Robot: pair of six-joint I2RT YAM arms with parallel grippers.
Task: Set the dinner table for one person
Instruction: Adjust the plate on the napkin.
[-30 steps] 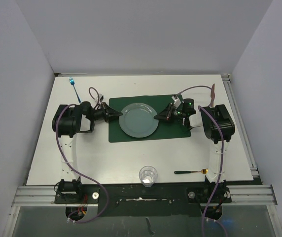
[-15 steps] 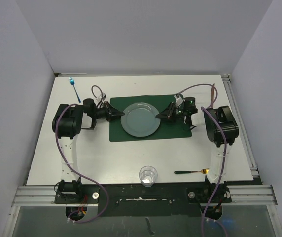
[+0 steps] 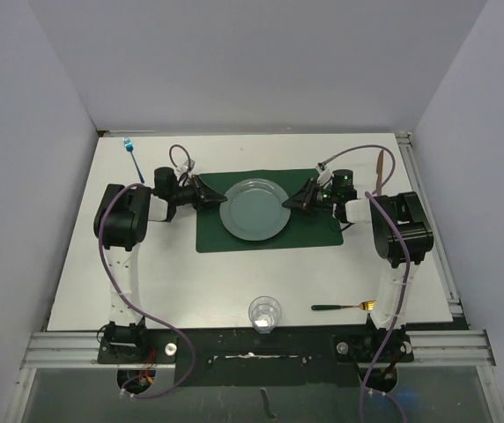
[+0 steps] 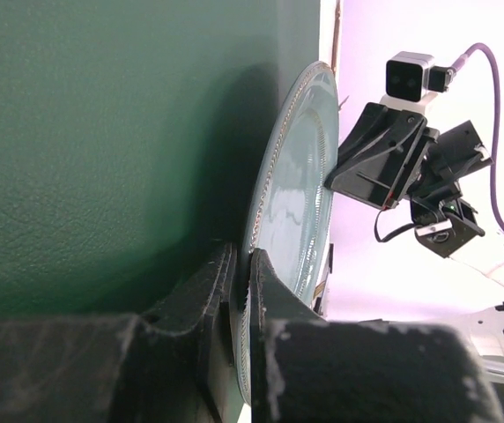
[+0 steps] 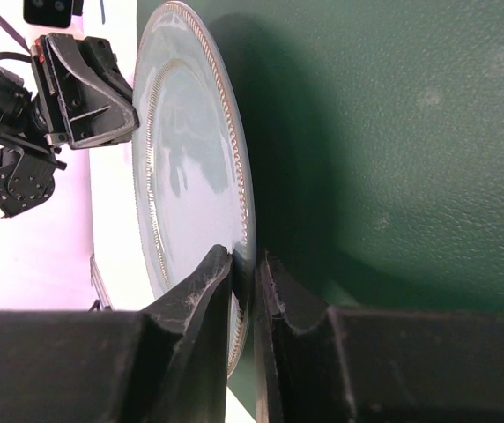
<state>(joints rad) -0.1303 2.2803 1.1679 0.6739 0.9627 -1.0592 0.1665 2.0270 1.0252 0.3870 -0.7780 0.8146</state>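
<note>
Plate-placing step: left gripper (image 3: pixel 216 199) and right gripper (image 3: pixel 292 201) pinch the plate (image 3: pixel 254 210) rim over the green placemat (image 3: pixel 318 234); next, lower level, release together

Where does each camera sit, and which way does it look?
Top external: above and behind the arms, looking down on the dinner table; both arms show, bases at the bottom.
Left wrist: on the left arm, looking along the left pincer across the plate; its own two fingers show.
Right wrist: on the right arm, looking along the right pincer across the same plate; its own fingers show.
Shared: both wrist views show the plate, the green placemat and the opposite pincer.
</note>
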